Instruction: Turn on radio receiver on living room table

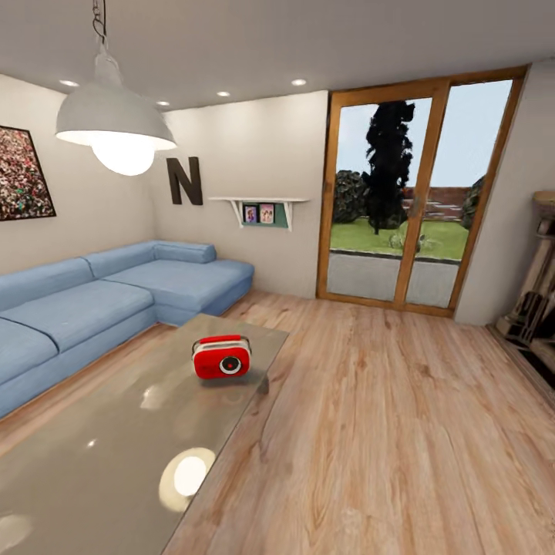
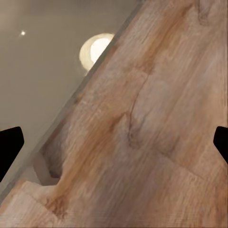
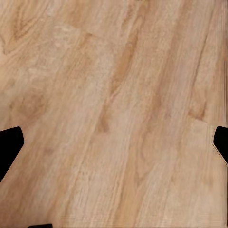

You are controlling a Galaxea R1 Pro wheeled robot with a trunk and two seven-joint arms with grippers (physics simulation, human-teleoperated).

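The red radio receiver (image 1: 222, 358) with white trim and a round dial stands upright on the far part of the low glossy table (image 1: 116, 439), dial facing me. In the left wrist view my left gripper (image 2: 114, 142) is open, its black fingertips (image 2: 9, 147) wide apart above the table's edge (image 2: 38, 71) and the wood floor. My right gripper (image 3: 114, 142) is open too, its dark fingertips (image 3: 9, 147) spread over bare floor (image 3: 118, 95), with nothing between them.
A long light-blue L-shaped sofa (image 1: 100, 301) runs along the left wall behind the table. A grey dome pendant lamp (image 1: 116, 123) hangs at upper left. Glass doors (image 1: 416, 193) stand at the back, a fireplace at far right. Wood floor (image 1: 385, 432) stretches right of the table.
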